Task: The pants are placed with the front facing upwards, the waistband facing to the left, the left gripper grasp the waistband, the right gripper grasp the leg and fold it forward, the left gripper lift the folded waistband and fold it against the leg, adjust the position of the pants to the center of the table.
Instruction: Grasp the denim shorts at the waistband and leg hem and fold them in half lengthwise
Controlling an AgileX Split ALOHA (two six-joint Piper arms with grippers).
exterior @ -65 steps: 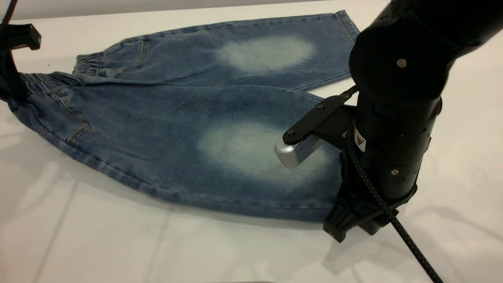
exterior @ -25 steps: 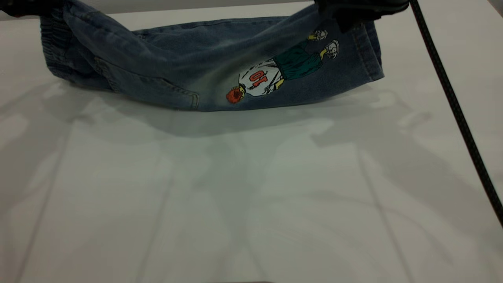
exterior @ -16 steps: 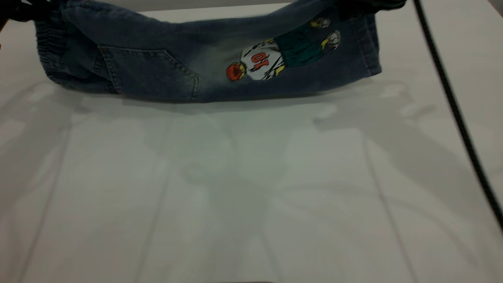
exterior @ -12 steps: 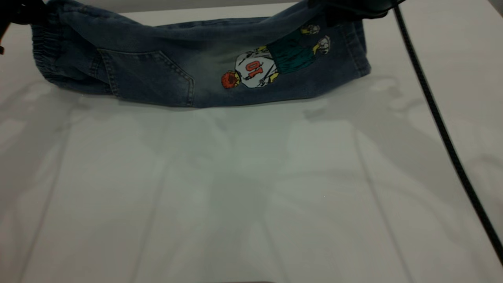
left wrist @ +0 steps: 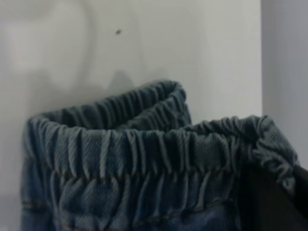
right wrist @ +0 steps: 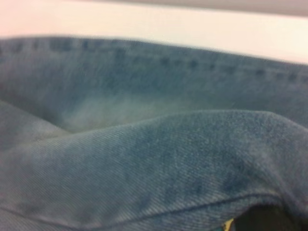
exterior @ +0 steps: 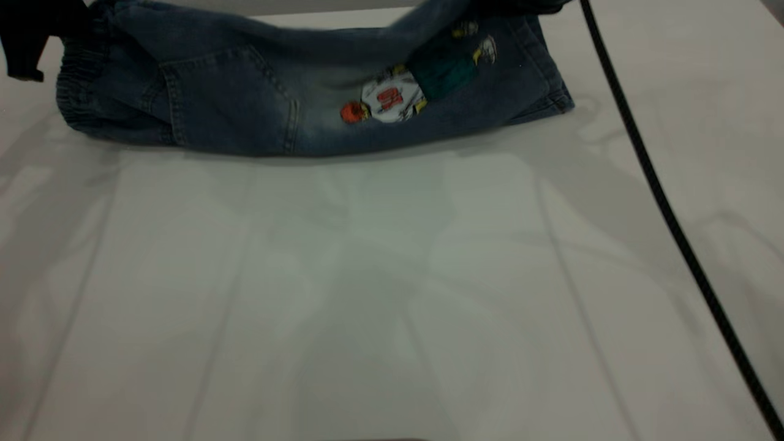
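Observation:
The blue denim pants [exterior: 245, 104] lie doubled lengthwise along the far side of the white table [exterior: 367, 275]. Their back faces me, showing a pocket [exterior: 226, 98] and the basketball cartoon print [exterior: 398, 95]. My left gripper [exterior: 27, 37], at the far left, is shut on the gathered waistband [exterior: 76, 92], held slightly above the table. In the left wrist view the ruffled waistband [left wrist: 144, 149] fills the frame beside a dark finger [left wrist: 276, 202]. My right gripper [exterior: 520, 5], mostly cut off at the top edge, is shut on the leg [exterior: 520, 73] near its hem. The right wrist view shows denim [right wrist: 144, 159], a dark finger [right wrist: 269, 220] and a strip of white tabletop across the top.
A thick black cable [exterior: 667, 220] runs from the right arm diagonally down the table's right side. Bare white tabletop stretches from the pants to the near edge. The table's far edge [exterior: 343, 9] lies just behind the pants.
The near half of the pants was lifted and turned over the far half, so the back with the print now shows. Over the last second the right end moved left and sank towards the table.

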